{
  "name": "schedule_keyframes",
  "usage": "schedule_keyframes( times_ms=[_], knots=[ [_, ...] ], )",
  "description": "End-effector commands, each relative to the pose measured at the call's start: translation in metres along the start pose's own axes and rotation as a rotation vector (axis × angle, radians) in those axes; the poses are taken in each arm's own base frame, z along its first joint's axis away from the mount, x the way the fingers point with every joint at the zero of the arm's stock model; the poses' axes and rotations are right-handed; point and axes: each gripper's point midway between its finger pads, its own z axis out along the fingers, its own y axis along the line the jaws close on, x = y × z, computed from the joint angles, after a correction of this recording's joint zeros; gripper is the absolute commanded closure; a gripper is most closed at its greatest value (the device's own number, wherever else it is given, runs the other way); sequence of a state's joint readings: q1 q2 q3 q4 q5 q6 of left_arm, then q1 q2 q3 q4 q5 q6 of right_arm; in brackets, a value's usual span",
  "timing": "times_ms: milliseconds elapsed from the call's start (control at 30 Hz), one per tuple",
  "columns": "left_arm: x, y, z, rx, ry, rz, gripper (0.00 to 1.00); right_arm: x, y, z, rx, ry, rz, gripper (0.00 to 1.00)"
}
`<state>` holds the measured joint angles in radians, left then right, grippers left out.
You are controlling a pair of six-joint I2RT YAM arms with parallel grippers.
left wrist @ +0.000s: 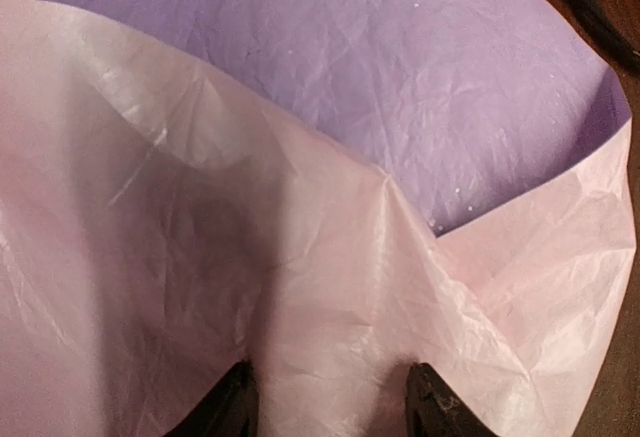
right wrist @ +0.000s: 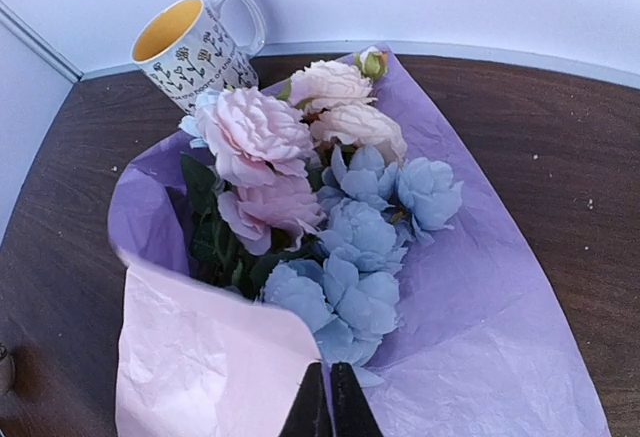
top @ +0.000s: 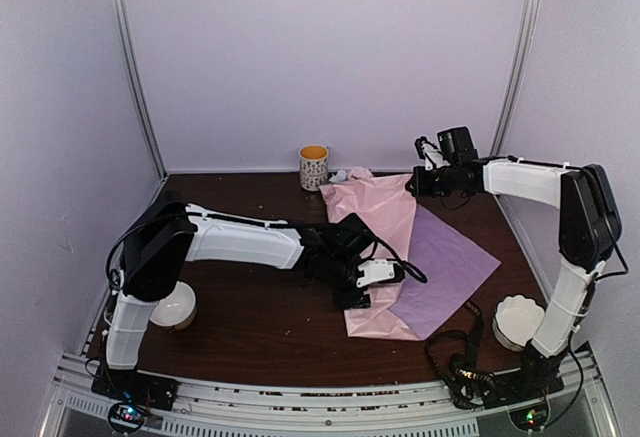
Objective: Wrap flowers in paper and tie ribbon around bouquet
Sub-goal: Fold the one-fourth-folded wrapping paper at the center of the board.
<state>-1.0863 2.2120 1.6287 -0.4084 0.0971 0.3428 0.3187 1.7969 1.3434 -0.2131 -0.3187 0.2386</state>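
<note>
Paper (top: 385, 219) half folded over flowers (right wrist: 340, 207); tying not begun

Wrapping is the step in hand. The flowers lie at the paper's 12 o'clock end, beside the mug (top: 314, 167), with a pink flap laid over their lower part and lilac bare toward 4 o'clock. The left gripper (left wrist: 333, 402) straddles the pink fold, fingers apart; whether it squeezes cannot be told. The right gripper (right wrist: 330, 407) is pressed together at the flap's edge by the flowers. Next, probably, the lilac side needs folding across.
</note>
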Motion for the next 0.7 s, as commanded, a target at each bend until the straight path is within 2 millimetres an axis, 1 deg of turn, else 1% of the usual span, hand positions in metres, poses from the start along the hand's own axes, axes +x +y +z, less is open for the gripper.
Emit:
schedule_keyframes(
  times_ms=[0, 133, 200, 367, 467, 533, 667],
  knots=[
    [-0.001, -0.003, 0.003, 0.029, 0.022, 0.05, 0.46, -0.01, -0.017, 0.016, 0.01, -0.021, 0.109, 1.0],
    [0.002, -0.007, 0.012, 0.069, 0.047, 0.063, 0.46, -0.006, -0.036, 0.035, -0.002, -0.009, 0.226, 1.0],
    [0.002, -0.01, 0.016, 0.092, 0.055, 0.061, 0.46, 0.002, -0.046, 0.048, 0.008, 0.014, 0.268, 1.0],
    [0.008, -0.016, 0.026, 0.126, 0.077, 0.037, 0.47, 0.017, -0.077, 0.069, 0.072, 0.054, 0.383, 1.0],
    [0.012, -0.02, 0.032, 0.145, 0.085, 0.022, 0.48, 0.029, -0.099, 0.078, 0.12, 0.088, 0.451, 1.0],
    [0.013, -0.023, 0.033, 0.155, 0.085, 0.019, 0.49, 0.039, -0.11, 0.084, 0.143, 0.121, 0.481, 0.98],
    [0.014, -0.023, 0.033, 0.159, 0.083, 0.014, 0.5, 0.034, -0.113, 0.081, 0.131, 0.121, 0.511, 0.96]
  ],
)
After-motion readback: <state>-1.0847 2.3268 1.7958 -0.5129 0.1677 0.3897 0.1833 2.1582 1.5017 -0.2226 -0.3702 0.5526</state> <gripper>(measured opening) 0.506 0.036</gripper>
